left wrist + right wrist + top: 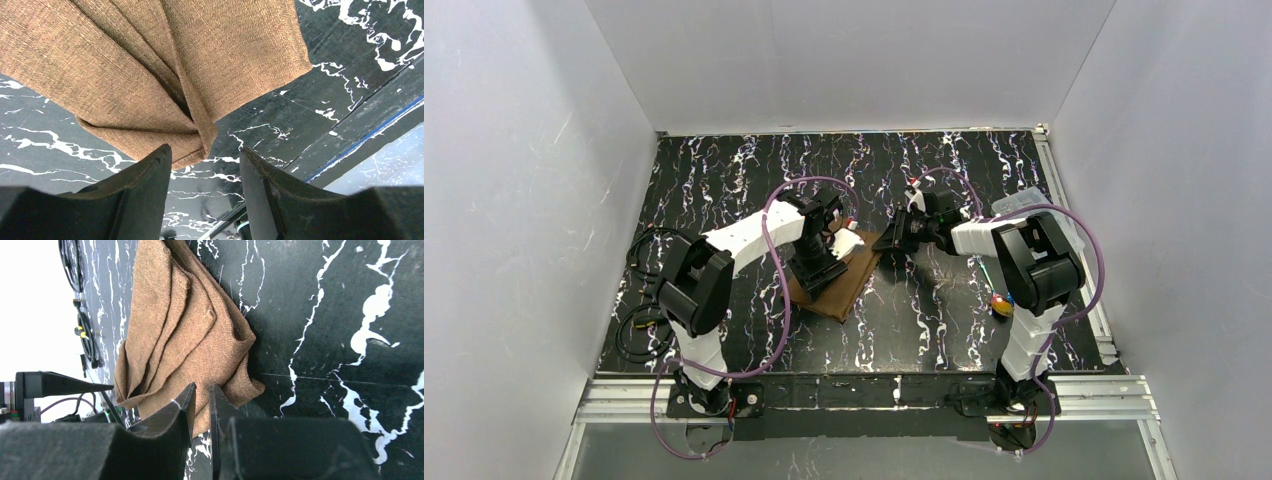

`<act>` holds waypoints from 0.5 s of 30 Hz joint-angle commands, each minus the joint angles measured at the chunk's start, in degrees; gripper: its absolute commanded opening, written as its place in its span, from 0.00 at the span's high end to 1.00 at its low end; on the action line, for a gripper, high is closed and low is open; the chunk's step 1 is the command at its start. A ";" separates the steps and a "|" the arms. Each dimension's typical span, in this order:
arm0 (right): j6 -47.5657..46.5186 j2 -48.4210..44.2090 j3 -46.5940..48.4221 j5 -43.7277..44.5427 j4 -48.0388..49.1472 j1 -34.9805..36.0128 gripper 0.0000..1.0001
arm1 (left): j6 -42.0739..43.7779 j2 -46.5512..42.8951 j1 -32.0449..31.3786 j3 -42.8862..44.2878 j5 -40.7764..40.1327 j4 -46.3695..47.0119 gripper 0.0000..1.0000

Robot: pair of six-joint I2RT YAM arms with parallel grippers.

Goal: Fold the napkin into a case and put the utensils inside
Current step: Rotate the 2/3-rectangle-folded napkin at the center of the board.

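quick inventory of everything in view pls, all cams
table: one, black with white veins, whole work area
napkin: one, brown, partly folded, table centre
clear box: one, see-through, far right edge of table
utensils, probably: count unclear, red, yellow and blue, beside the right arm
loose cables: a bundle, black, left edge of table
left claw: one, black, open, above the napkin
right claw: one, black, nearly closed at the napkin's edge, grip unclear
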 commanded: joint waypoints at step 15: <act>2.19 2.07 1.61 -2.88 3.71 0.39 0.77 | -0.35 0.93 -0.86 -3.36 -2.02 4.58 0.69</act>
